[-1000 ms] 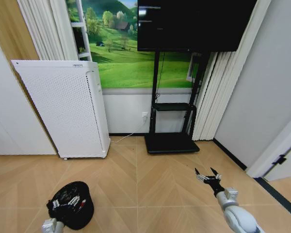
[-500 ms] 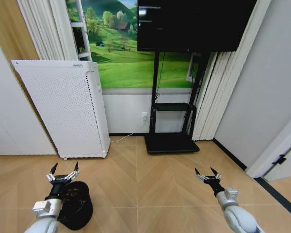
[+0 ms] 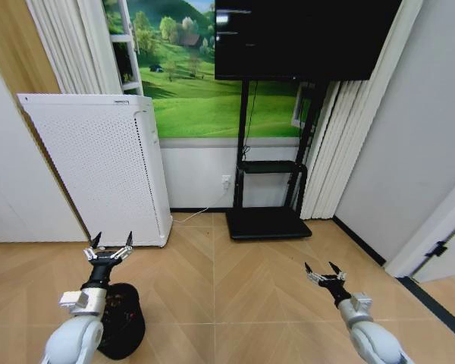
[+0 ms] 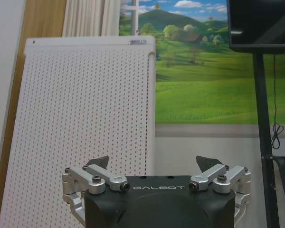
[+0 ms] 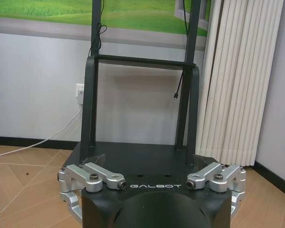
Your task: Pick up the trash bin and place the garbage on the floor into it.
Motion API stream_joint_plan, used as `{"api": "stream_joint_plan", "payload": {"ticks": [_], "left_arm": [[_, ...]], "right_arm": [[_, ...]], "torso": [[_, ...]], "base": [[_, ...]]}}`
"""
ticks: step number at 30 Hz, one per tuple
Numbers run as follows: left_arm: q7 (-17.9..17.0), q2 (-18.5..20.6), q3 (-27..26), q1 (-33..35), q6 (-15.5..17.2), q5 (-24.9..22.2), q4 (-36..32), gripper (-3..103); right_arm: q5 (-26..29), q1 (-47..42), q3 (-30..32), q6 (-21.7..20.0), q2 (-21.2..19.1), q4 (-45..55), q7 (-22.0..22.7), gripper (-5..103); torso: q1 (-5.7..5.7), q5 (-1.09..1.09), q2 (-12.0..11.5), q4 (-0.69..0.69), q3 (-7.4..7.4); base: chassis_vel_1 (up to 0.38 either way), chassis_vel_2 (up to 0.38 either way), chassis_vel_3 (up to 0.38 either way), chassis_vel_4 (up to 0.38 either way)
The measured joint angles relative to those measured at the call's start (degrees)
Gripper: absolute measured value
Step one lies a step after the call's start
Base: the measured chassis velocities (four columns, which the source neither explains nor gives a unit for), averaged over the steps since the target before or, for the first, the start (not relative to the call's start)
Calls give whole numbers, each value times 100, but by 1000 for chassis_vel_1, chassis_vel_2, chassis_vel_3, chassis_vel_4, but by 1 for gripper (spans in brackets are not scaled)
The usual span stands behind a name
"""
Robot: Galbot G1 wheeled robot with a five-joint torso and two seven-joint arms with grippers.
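The trash bin (image 3: pixel 129 324), small, round and black, stands on the wood floor at the lower left, partly behind my left arm. My left gripper (image 3: pixel 111 243) is held up above and just beyond the bin, fingers spread open and empty, pointing at the white appliance. In the left wrist view the left gripper (image 4: pixel 154 164) faces that appliance with nothing between its fingers. My right gripper (image 3: pixel 324 271) hovers open and empty over the floor at the lower right; in the right wrist view the right gripper (image 5: pixel 149 164) points at the TV stand. The garbage is out of view.
A tall white perforated appliance (image 3: pixel 106 171) stands against the wall at the left. A black TV stand (image 3: pixel 267 220) with a screen sits at the centre back, its base (image 5: pixel 137 154) on the floor. Curtains (image 3: pixel 341 144) and a doorway edge lie to the right.
My left arm has lifted from over the bin, and its open gripper now stands higher and farther forward. The right arm has not moved.
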Motion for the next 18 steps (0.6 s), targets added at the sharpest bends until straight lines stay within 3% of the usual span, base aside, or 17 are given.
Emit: {"api": "stream_joint_plan", "payload": {"ticks": [8,18], "left_arm": [[-104,-167,179,-255,200,-168,523,100],[-114,-231,208,-261,230,-73,571,100]], "right_arm": [[0,0,0,0,0,0,0,100],[0,0,0,0,0,0,0,100]], "torso": [[0,0,0,-1,0],[0,0,0,-1,0]], "base": [[0,0,0,0],[0,0,0,0]]}}
